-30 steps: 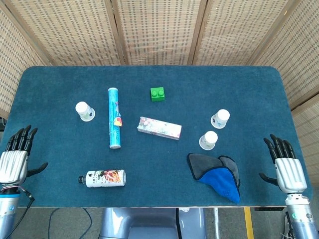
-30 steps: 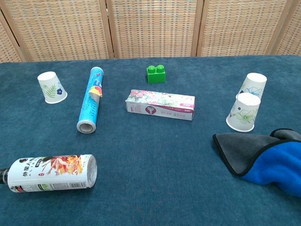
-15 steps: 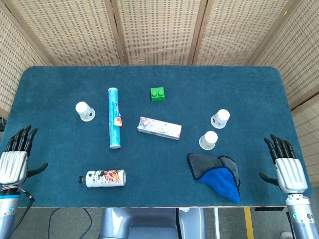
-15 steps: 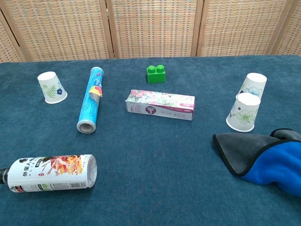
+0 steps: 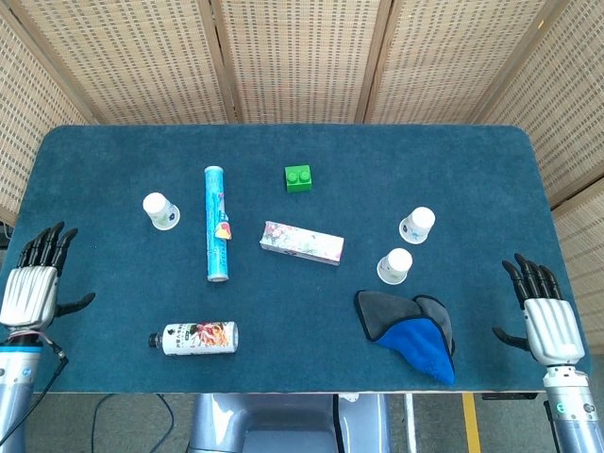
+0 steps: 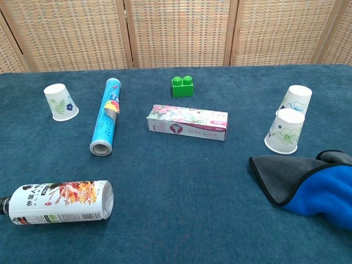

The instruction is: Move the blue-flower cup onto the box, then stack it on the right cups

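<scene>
Nothing of the task looks done yet. The blue-flower cup (image 6: 293, 100) stands upside down on the surface (image 5: 283, 302) at the left, not on the box (image 5: 301, 243), which lies flat near the middle with nothing on top. I take the cup at the left to be the blue-flower one, since the chest view shows a blue bloom on its side; the two right-hand cups carry paler prints. They stand close together, unstacked, and the blue-flower cup (image 5: 160, 210) sits well apart at the left. So both steps are left: lifting the cup onto the box, then nesting it on the cups at the right. The left hand (image 5: 36, 283) hovers at the near left edge, palm down, fingers spread wide and pointing away from the robot, holding nothing. The right hand (image 5: 543, 317) sits in the same way at the near right edge, fingers apart and empty, farther from the target cup than the left hand, with the cloth (image 5: 411, 332) lying to the right hand's left.
</scene>
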Tool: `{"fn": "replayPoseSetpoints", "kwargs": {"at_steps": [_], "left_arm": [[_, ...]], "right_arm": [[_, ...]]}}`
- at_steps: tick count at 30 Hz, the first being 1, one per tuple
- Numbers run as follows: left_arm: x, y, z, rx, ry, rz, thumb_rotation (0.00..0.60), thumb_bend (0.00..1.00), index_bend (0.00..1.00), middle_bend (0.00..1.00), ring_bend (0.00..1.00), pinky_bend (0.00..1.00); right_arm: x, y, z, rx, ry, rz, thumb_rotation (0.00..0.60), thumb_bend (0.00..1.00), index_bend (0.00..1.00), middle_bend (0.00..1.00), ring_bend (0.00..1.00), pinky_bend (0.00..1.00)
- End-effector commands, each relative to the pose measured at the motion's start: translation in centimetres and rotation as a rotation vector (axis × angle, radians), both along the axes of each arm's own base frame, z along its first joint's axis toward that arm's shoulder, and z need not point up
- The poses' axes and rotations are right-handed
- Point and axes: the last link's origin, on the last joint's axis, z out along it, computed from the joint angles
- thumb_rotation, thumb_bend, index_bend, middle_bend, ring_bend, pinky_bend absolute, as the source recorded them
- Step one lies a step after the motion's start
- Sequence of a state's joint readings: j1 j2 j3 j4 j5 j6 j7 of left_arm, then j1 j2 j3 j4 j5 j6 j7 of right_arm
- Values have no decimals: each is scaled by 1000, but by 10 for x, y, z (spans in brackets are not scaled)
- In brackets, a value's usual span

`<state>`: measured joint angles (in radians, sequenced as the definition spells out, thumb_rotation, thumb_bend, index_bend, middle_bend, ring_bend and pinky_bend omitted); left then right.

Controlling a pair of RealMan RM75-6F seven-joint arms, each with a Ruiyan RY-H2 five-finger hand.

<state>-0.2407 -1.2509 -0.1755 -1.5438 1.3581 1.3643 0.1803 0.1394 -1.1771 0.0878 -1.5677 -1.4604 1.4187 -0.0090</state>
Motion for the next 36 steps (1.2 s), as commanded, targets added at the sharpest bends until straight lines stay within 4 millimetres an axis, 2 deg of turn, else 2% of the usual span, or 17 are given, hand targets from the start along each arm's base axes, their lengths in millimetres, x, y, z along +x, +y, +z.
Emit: {"fn": "replayPoseSetpoints", "kwargs": {"at_steps": [1, 4, 10, 15, 18, 29, 36], "left_arm": [[11, 47, 10, -27, 32, 14, 600, 32, 151, 0, 0, 91], [17, 76, 11, -61, 17, 37, 600, 82, 179, 0, 0, 91], [25, 125, 8, -109, 37, 87, 600, 83, 243, 0, 0, 91], [30, 149, 0, -128, 50, 117, 600, 84, 256, 0, 0, 91], [32, 166, -13, -160, 86, 142, 600, 84, 259, 0, 0, 91], [37, 195, -58, -228, 100, 197, 600, 95, 268, 0, 0, 91], [45, 208, -64, -204, 114, 174, 600, 97, 273, 0, 0, 91]], "right_arm": [[-1, -1, 1, 0, -1, -3, 600, 86, 91, 0, 0, 0], [-3, -2, 1, 2, -4, -11, 600, 85, 91, 0, 0, 0], [-7, -5, 3, -1, -16, -31, 600, 85, 91, 0, 0, 0], [-9, -8, 4, -1, -23, -41, 600, 84, 91, 0, 0, 0], [-12, -10, 5, 1, -30, -51, 600, 84, 91, 0, 0, 0], [-18, -15, 5, 11, -48, -75, 600, 85, 92, 0, 0, 0], [-22, -18, 4, 16, -54, -93, 600, 84, 97, 0, 0, 0]]}}
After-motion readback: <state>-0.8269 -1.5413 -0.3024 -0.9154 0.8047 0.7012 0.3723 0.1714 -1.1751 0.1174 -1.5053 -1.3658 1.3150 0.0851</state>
